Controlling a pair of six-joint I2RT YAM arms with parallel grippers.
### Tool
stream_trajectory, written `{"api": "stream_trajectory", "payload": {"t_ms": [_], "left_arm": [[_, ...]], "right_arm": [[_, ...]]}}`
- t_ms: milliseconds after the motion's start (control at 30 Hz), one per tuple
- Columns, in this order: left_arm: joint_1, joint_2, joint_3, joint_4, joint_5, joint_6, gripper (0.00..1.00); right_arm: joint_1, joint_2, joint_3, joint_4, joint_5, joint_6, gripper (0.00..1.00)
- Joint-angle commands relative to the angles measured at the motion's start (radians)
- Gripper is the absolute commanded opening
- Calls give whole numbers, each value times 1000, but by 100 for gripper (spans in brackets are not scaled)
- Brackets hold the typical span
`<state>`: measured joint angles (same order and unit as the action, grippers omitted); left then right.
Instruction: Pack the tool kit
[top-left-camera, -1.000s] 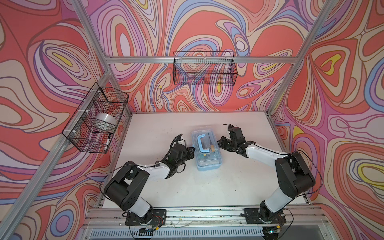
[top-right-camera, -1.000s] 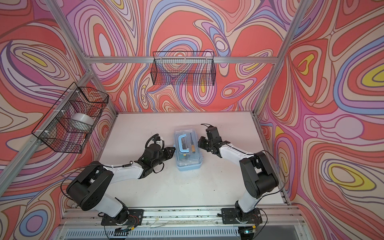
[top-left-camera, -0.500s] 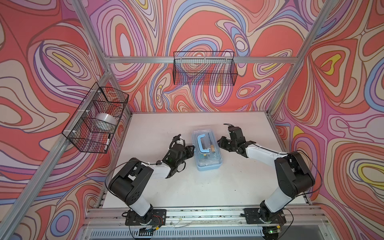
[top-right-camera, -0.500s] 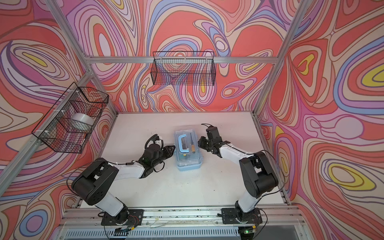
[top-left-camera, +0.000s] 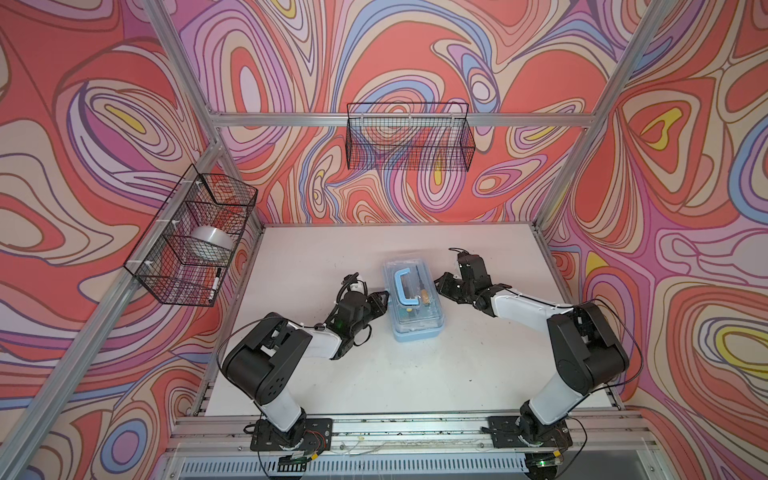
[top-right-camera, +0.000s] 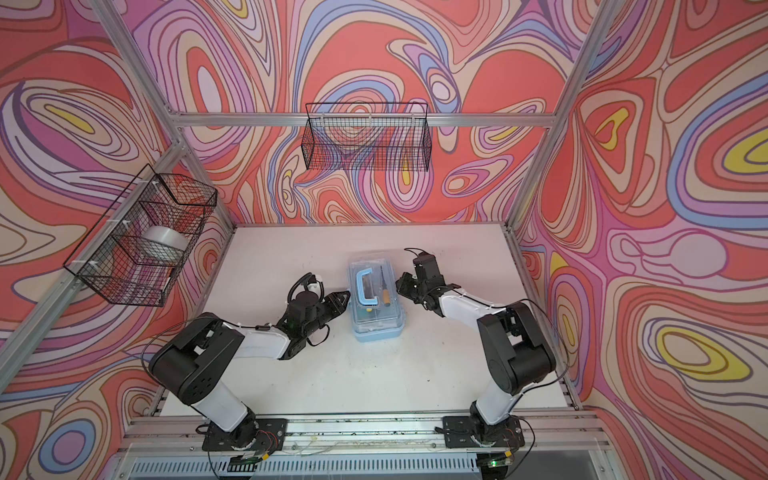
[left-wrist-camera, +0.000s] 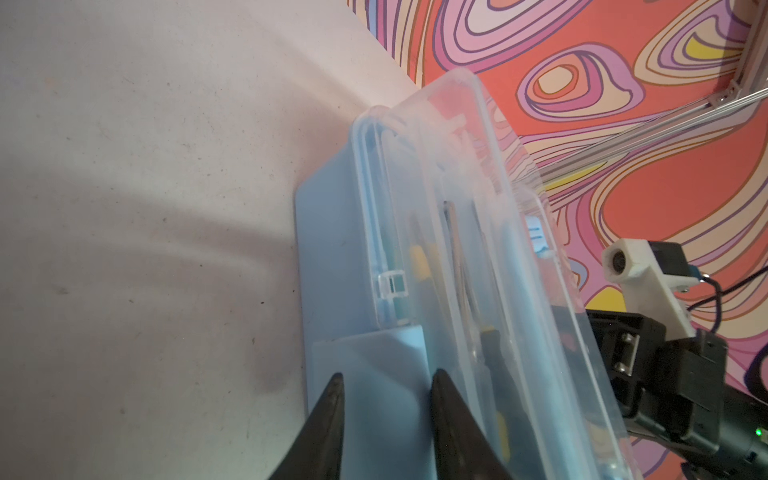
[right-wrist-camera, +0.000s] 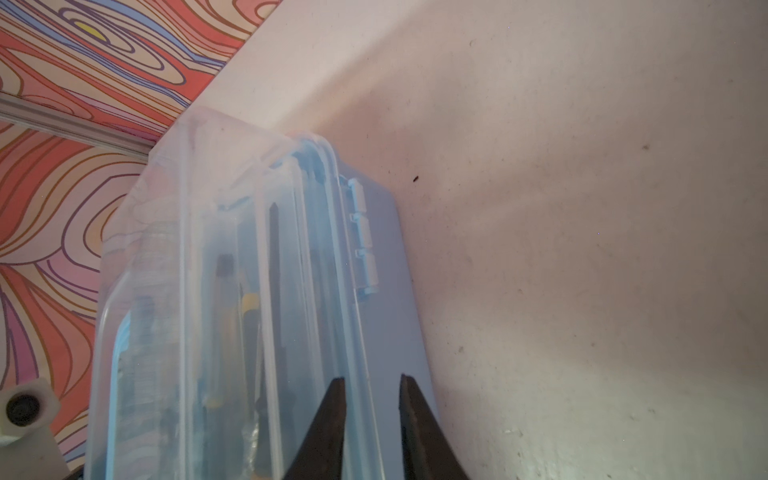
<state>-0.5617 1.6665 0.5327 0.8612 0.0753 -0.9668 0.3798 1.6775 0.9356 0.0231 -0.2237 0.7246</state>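
The left gripper (top-left-camera: 385, 294) sits just beside the tool kit's latch side, jaws a little apart, clamping nothing. The tool kit (top-left-camera: 413, 309), clear lid down, lies mid-table (top-left-camera: 374, 374) between both arms. The right gripper (top-left-camera: 437, 282) is at its hinge side, jaws narrowly parted and holding nothing.

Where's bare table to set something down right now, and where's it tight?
Free: the back strip of the table between the tool kit and the back wall; the wide front patch between kit, arm bases and front rail. Crowded: both long sides of the kit, flanked by the left tool and right tool.
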Motion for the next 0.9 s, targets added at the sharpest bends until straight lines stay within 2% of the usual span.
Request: {"api": "stream_trajectory", "payload": {"t_ms": [0,467,700,867], "left_arm": [[-26,47,-7,17,113,-10,35],[-28,104,-7,75,118,-7,34],[-27,177,-8,187,131,-43,33],[-27,259,-63,348,145,-99,33]], "right_arm": [[58,65,-43,-77,-109,15,24],[63,70,-65,-22,-129,51,20],[76,88,-83,18,-139,76,20],[84,88,-82,20,-144,79,19]]}}
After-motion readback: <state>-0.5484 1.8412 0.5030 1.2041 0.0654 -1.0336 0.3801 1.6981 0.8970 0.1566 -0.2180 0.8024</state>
